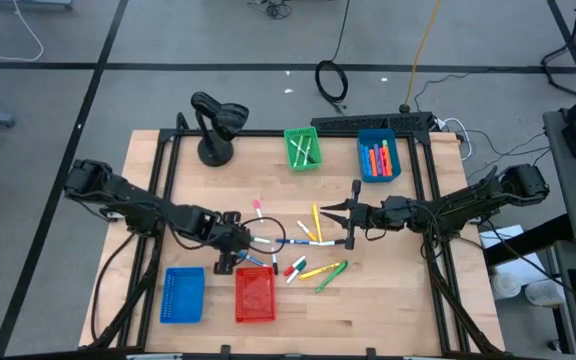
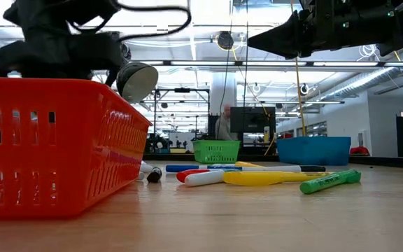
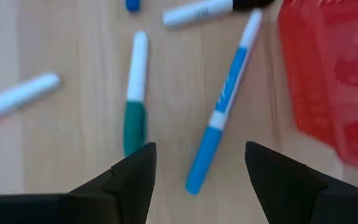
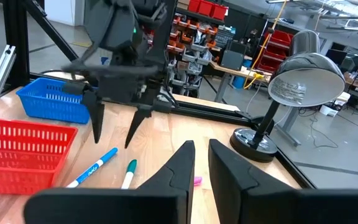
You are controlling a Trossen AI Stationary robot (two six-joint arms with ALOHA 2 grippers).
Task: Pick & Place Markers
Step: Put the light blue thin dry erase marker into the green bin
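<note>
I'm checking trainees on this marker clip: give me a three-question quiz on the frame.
1. True or false: the left gripper is already closed on the blue marker.
2. Which basket lies nearest the left gripper? A) green B) red C) the blue one holding markers
3. Fill in: the right gripper has its jaws ____.

Key: 1 false, its jaws stand open above the marker. 2 B. 3 part open, holding nothing.
</note>
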